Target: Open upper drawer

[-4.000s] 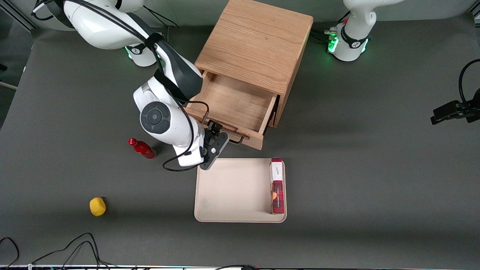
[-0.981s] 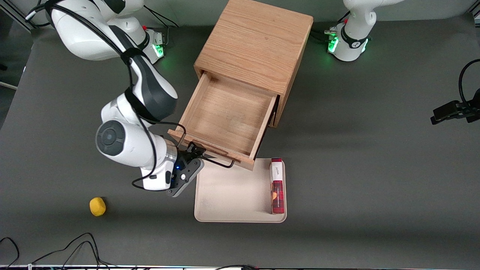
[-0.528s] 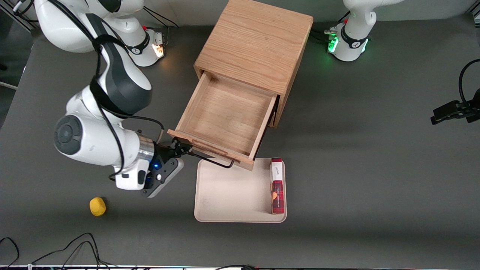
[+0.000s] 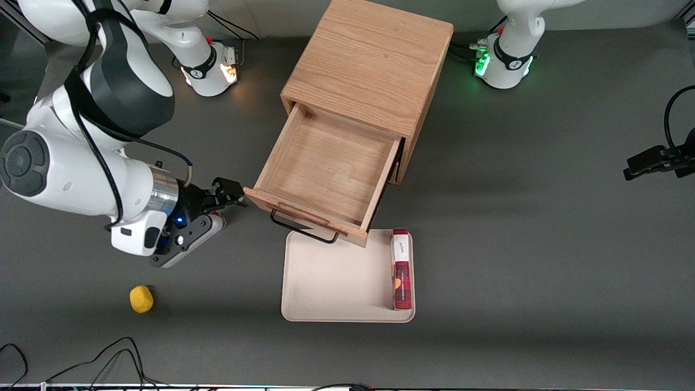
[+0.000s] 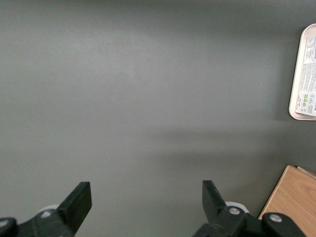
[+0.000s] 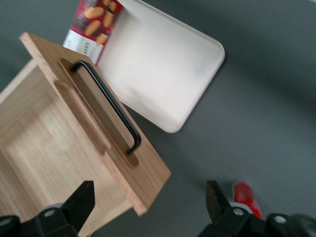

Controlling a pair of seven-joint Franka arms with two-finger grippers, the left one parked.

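Standing pulled out: upper drawer (image 4: 326,165); lower drawer hidden. Hand (image 4: 231,194) spread, empty, beside drawer corner.

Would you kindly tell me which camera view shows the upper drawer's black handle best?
The right wrist view: the black handle shows whole there, running along the upper drawer front, with the open gripper clear of it. The front view shows it only as a thin loop under the drawer front. The left wrist view misses it.
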